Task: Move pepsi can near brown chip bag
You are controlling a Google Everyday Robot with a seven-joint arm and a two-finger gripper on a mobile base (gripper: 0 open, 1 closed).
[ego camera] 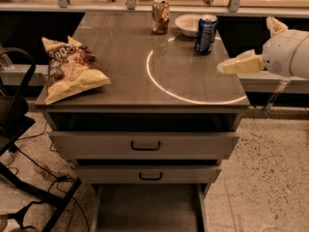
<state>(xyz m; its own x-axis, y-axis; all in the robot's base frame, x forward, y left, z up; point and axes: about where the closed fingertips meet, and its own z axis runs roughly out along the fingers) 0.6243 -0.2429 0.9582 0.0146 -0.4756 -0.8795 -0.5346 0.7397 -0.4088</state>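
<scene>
Pepsi can (206, 34) stands ungrasped upper right; gripper (224, 65) hovers right of it, open and empty; approach step, next grasp, carry left toward brown chip bag (70, 69).

- We saw a dark blue metal pepsi can (206, 34), marked white and red.
- The crinkled pale yellow chip bag (72, 71) bore a brown panel.
- Our cream gripper (231, 66) was at the grey table's (125, 81) right edge.

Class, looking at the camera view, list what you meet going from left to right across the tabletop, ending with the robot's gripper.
brown chip bag → brown-orange can → pepsi can → gripper, hovering at the tabletop's right edge.
</scene>
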